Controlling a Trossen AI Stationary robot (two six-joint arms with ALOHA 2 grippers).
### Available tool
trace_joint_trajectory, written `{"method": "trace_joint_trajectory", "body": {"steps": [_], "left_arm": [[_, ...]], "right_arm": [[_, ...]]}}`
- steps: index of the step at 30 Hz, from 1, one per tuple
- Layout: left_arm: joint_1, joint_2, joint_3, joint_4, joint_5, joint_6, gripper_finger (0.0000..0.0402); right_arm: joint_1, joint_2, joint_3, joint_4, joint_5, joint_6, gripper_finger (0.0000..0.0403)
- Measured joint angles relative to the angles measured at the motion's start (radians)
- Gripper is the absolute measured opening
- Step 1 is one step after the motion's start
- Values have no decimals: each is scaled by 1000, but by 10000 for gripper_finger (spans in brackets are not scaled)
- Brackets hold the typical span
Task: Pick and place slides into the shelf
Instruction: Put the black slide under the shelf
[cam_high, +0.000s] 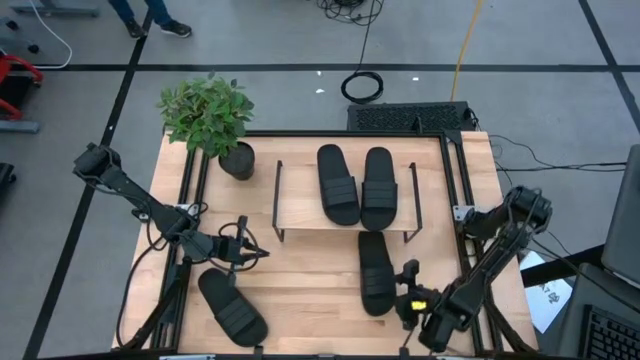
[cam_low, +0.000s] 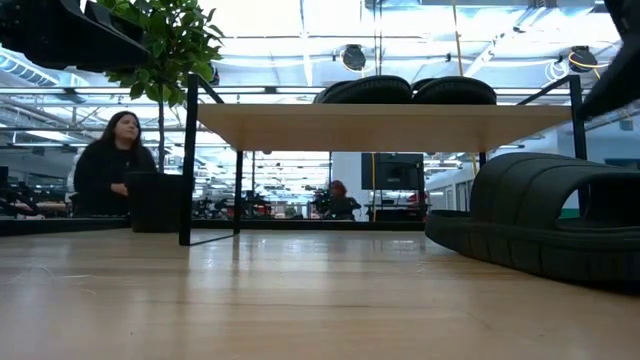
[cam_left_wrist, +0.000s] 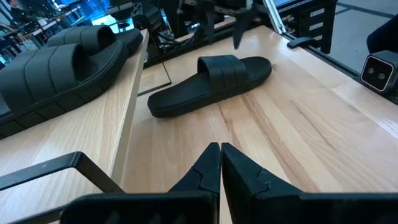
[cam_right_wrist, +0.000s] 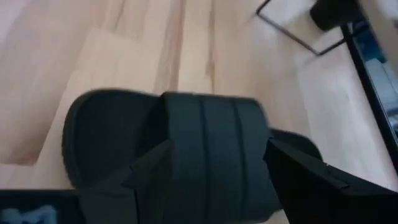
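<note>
Two slides (cam_high: 338, 184) (cam_high: 378, 187) lying side by side on the top board of the shelf (cam_high: 300, 205), soles flat, nearly touching, near the middle of the board. Third slide (cam_high: 375, 272) flat on the worktop (cam_high: 310, 280) just in front of the shelf's right end, lengthwise away from it. Fourth slide (cam_high: 232, 307) also flat on the worktop, well apart from the shelf, off its front left corner, turned at a slant.

Right tool (cam_high: 408, 287) just beside the third slide, on the side away from the shelf's left end, near the slide's outer end. Fingers (cam_right_wrist: 298, 165) spread apart, one on each side of the wide strap (cam_right_wrist: 211, 149) in the right wrist view; touching it or not, cannot tell.

Left tool (cam_high: 257, 253) high over bare worktop, in front of the shelf's left end, between the shelf and the fourth slide. Fingertips (cam_left_wrist: 208, 165) pressed together, nothing between them. From its wrist view: shelf board (cam_left_wrist: 68, 134) alongside, the two shelved slides (cam_left_wrist: 59, 68) on it, the third slide (cam_left_wrist: 211, 84) on the worktop beyond.

Potted plant (cam_high: 210, 115) at the shelf's far left corner. Seen level across the worktop: shelf board (cam_low: 380, 125) raised on thin black frames, a slide (cam_low: 545, 225) close and large in front of it, a seated person (cam_low: 112, 165) in the room behind.
</note>
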Motion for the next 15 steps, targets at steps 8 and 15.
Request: {"method": "trace_joint_trajectory", "body": {"steps": [8,15], "left_arm": [[0,0,0,0,0,-1,17],[0,0,0,15,0,0,17]], "right_arm": [[7,190,219,-210,-22,54,247],[-6,286,241,-280,38,133,247]]}}
